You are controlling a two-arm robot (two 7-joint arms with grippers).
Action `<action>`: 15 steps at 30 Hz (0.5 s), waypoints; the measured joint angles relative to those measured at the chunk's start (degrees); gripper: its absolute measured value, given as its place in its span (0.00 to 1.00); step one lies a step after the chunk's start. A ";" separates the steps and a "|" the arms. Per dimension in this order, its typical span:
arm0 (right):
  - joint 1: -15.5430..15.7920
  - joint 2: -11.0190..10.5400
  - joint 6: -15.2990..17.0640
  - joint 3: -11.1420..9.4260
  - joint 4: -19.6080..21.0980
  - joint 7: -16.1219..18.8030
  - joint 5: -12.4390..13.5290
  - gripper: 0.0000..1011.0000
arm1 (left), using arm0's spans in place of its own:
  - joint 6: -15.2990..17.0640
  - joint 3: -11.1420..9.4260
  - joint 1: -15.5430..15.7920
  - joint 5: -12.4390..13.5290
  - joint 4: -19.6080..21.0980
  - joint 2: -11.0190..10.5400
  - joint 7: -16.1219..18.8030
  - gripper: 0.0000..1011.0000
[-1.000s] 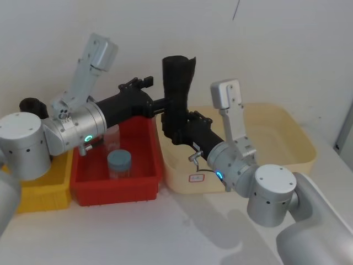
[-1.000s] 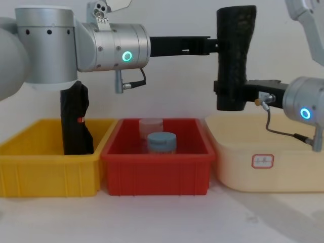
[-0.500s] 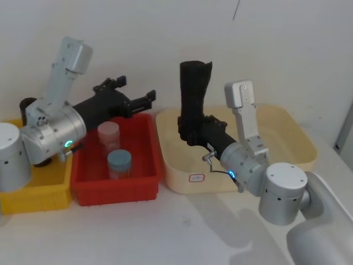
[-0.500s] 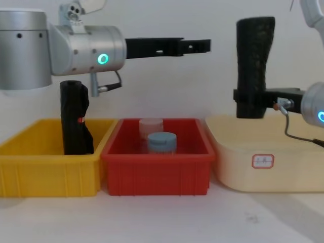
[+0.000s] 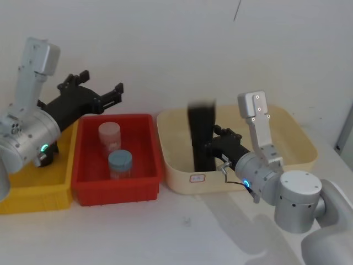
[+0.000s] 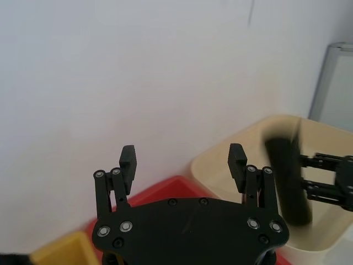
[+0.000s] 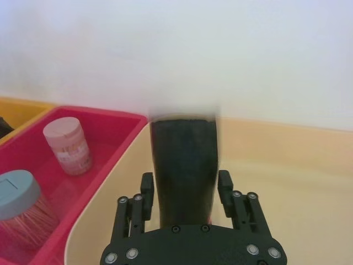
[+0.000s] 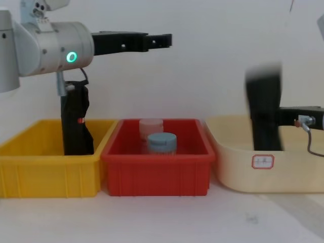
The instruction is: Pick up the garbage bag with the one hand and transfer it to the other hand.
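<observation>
just past the front strip of tabletop (image 5: 187,226), at 3 o'clock in the head view, the right end effector (image 5: 208,148) is clamped on the garbage bag (image 5: 201,130) at its lower half, one finger on each side in the right wrist view. the bag stands upright with its lower end sunk inside the cream bin (image 5: 175,165); whether it touches the bin's floor cannot be told. a second ago only the right end effector gripped the bag high above the bins, the left already open beside it. since then the left has moved away, and the right has carried the bag rightward and down. at 9 o'clock sit the red bin (image 5: 118,187) and the yellow bin (image 5: 33,196), the latter holding another black bundle (image 8: 75,121). farthest, at 10 o'clock, the left end effector (image 5: 103,80) hangs with its fingers wide apart and nothing between them, drawn back over those bins. the handover looks complete, and the bag now depends on the right grip alone.
</observation>
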State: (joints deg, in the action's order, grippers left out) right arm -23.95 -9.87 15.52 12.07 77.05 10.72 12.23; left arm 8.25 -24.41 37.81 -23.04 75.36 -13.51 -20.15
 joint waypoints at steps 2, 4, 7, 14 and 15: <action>0.24 -0.16 0.36 -0.19 0.17 -0.04 0.00 0.71 | -0.02 0.51 -0.79 0.37 1.18 -0.39 1.17 0.99; 0.47 -0.31 0.68 -0.37 0.33 -0.06 0.00 0.78 | -0.04 0.78 -1.22 0.58 1.78 -0.60 1.83 0.99; 0.67 -0.45 0.98 -0.51 0.48 -0.08 0.00 0.87 | -0.09 1.26 -1.91 0.92 2.82 -0.92 2.89 0.99; 0.99 -0.67 1.48 -0.75 0.70 -0.11 0.00 0.99 | -0.18 2.03 -2.97 1.43 4.36 -1.43 4.55 0.99; 1.02 -0.68 1.53 -0.76 0.72 -0.12 0.00 0.99 | -0.19 2.15 -3.16 1.50 4.62 -1.52 4.82 0.99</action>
State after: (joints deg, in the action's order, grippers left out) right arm -22.93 -10.56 17.05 11.31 77.77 10.59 12.23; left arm 8.05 -22.26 34.65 -21.54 79.98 -15.03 -15.33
